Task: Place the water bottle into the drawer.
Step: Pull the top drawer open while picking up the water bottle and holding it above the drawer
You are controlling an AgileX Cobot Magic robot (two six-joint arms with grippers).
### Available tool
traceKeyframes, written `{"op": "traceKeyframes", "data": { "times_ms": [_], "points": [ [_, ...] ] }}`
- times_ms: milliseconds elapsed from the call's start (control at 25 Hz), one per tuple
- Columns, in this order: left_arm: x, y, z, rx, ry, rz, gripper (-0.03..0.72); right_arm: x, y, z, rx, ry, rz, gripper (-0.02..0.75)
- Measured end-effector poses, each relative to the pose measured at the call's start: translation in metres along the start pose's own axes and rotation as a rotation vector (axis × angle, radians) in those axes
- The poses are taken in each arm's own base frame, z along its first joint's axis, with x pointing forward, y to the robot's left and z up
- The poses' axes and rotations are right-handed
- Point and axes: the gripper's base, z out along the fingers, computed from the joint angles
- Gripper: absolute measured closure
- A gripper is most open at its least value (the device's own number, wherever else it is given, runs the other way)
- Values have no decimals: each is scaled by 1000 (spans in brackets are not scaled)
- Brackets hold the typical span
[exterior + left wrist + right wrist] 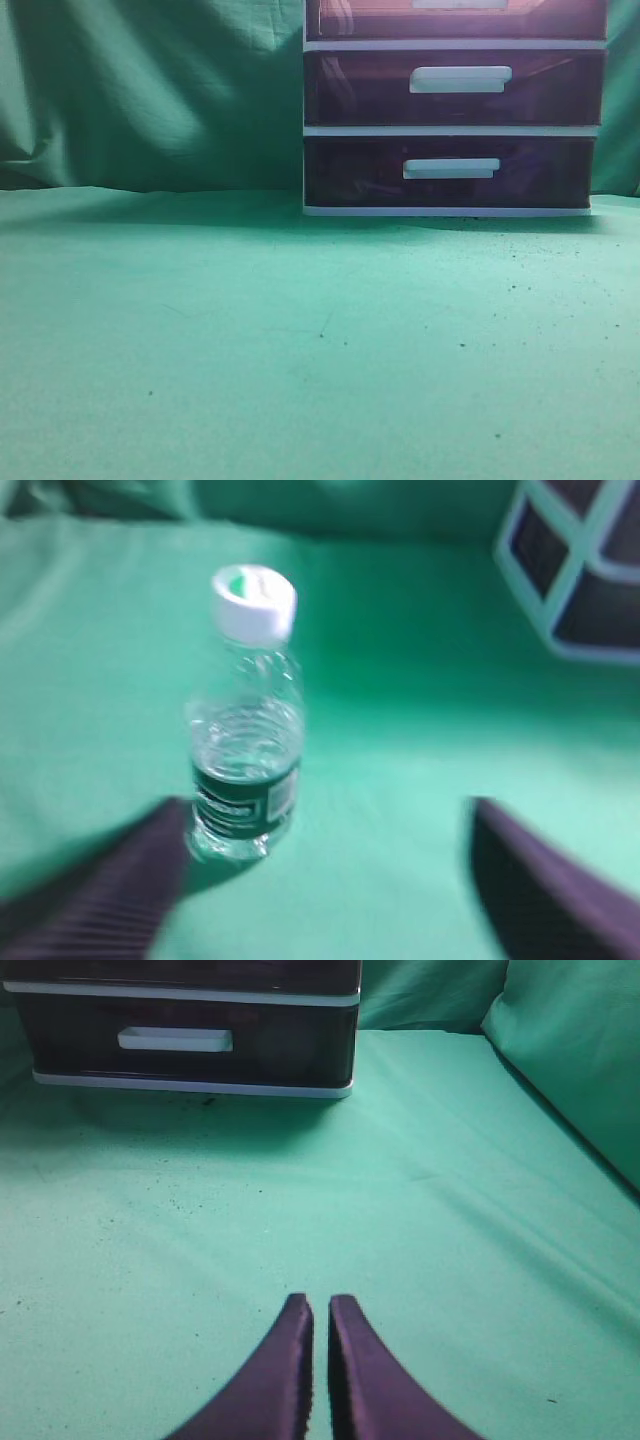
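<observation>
The water bottle [245,750] stands upright on the green cloth in the left wrist view; it is clear, with a white cap and a dark green label. My left gripper [328,810] is open and empty, and its left finger is close beside the bottle's base. The view is blurred. The drawer [455,20] is the top one of the white-framed unit, and only its lower part shows at the top edge of the exterior view. My right gripper [318,1305] is shut and empty, low over the cloth, well in front of the unit. Neither gripper nor the bottle shows in the exterior view.
The middle drawer [455,88] and the lowest drawer [450,172] are shut. The unit's corner shows in the left wrist view [575,575], and its lowest drawer in the right wrist view [190,1045]. Green cloth [300,340] covers the table and the backdrop.
</observation>
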Motion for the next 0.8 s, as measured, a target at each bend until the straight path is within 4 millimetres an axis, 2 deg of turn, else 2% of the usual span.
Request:
{"op": "traceKeyframes", "data": {
  "times_ms": [80, 360, 560, 800],
  "points": [
    [-2, -1, 18, -1, 70, 5, 38, 0, 0, 0, 0, 0, 0, 691],
    [-9, 0, 74, -18, 201, 20, 45, 0, 0, 0, 0, 0, 0, 691],
    [-16, 19, 97, -79, 187, -17, 45, 0, 0, 0, 0, 0, 0, 691],
    [-18, 24, 120, -89, 209, -23, 45, 0, 0, 0, 0, 0, 0, 691]
  ]
}}
